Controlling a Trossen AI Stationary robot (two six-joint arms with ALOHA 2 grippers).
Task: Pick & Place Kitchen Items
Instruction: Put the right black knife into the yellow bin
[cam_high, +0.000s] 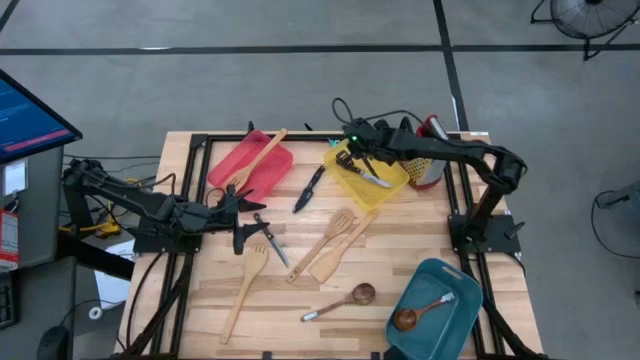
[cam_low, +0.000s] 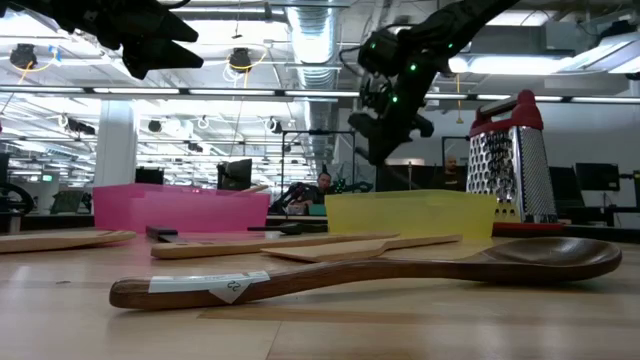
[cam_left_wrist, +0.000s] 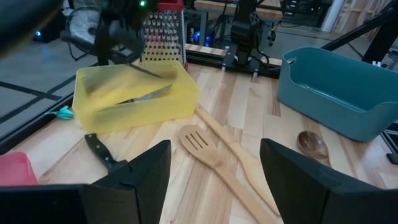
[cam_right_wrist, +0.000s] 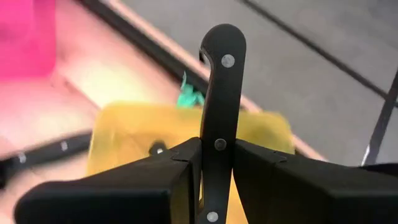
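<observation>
The right gripper (cam_high: 352, 160) hangs over the yellow tray (cam_high: 385, 188) near the table's far edge, its fingers (cam_right_wrist: 168, 180) clamped on the black riveted handle of a knife (cam_right_wrist: 219, 112), whose steel blade slants down into the tray. Another knife (cam_left_wrist: 146, 95) already lies inside that tray.

The left gripper (cam_high: 240, 218) sits high over the table's left half, fingers (cam_left_wrist: 143, 177) spread apart and holding nothing, close to a black-handled knife (cam_high: 270, 238) lying on the wood.

The rest of the kitchen items are scattered about: a wooden spatula (cam_high: 258, 160) rests in the red tray (cam_high: 232, 165) towards the far left corner, a dark knife (cam_high: 309, 188) lies between the red and yellow trays, and a slotted turner (cam_high: 322, 243) and a flat spatula (cam_high: 342, 247) lie side by side mid-table. A wooden fork (cam_high: 243, 290) lies towards the near left, a dark-bowled spoon (cam_high: 340, 302) by the near edge, and one more spoon (cam_high: 422, 311) in the teal tray (cam_high: 468, 300) at the near right corner. The box grater (cam_high: 428, 165) stands just beside the yellow tray.
</observation>
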